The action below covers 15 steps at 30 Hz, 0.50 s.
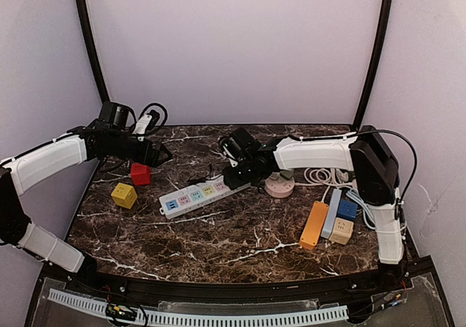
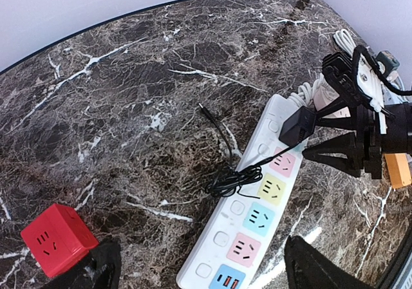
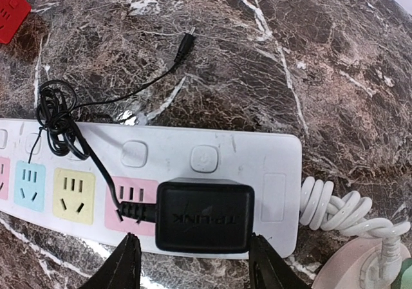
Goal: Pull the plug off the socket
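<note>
Plug position: black boxy plug adapter [image 3: 205, 215] sat seated in the white power strip [image 3: 212, 157], at the end socket next to the strip's coiled white cord, on the dark marble-patterned tabletop [image 3: 309, 57].

Right gripper [image 3: 194, 263] was directly over the adapter, jaws apart, one finger off each of the adapter's short ends. Contact could not be confirmed from the wrist view; no squeeze evident.

Left gripper [image 1: 160, 154] hung open and empty, well off toward the strip's far end, near the red cube socket [image 1: 140, 174]. The right arm was plainly the nearer one.

Orientation: the adapter's long axis ran along the strip's length, and the strip lay diagonally across the table in the top view. Its pins pointed down into the strip, hidden. The thin black cable [image 3: 96, 163] left the adapter's side facing the coloured sockets.

Judgement: closing the jaws along the strip's length, then pulling straight up off the strip's face, looked the likely move.
</note>
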{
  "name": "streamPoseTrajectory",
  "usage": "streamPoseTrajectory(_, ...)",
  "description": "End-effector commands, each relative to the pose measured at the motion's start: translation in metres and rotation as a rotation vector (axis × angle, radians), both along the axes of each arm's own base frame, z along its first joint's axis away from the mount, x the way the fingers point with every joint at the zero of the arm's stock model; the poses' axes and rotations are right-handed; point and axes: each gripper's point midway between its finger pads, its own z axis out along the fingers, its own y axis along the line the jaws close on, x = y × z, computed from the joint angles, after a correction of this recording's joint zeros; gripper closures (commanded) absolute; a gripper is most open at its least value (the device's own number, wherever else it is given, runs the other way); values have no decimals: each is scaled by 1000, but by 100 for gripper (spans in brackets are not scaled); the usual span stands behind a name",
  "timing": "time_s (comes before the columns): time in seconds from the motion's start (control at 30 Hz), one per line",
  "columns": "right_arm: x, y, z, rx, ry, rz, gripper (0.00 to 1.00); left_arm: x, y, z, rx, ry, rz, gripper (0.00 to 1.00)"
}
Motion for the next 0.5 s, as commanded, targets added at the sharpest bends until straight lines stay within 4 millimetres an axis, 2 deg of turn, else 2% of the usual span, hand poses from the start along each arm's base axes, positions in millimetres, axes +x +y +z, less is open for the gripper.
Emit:
streamPoseTrajectory(0.0,16,6,5,3,-43,10,51,-8,-7,1,-32,19,-32,13)
streamPoseTrajectory(0.17,21,10,1,8,-45,19,62,-10,-15,-1,-75,50,-55,14)
streamPoseTrajectory(0.37,20,9,5,27,-40,-1,100,-12,-22,-3,-114,78,-77,15)
streamPoseTrajectory(0.47,13,0,10,43,-35,-22,100,-14,-27,-3,-123,82,-86,15)
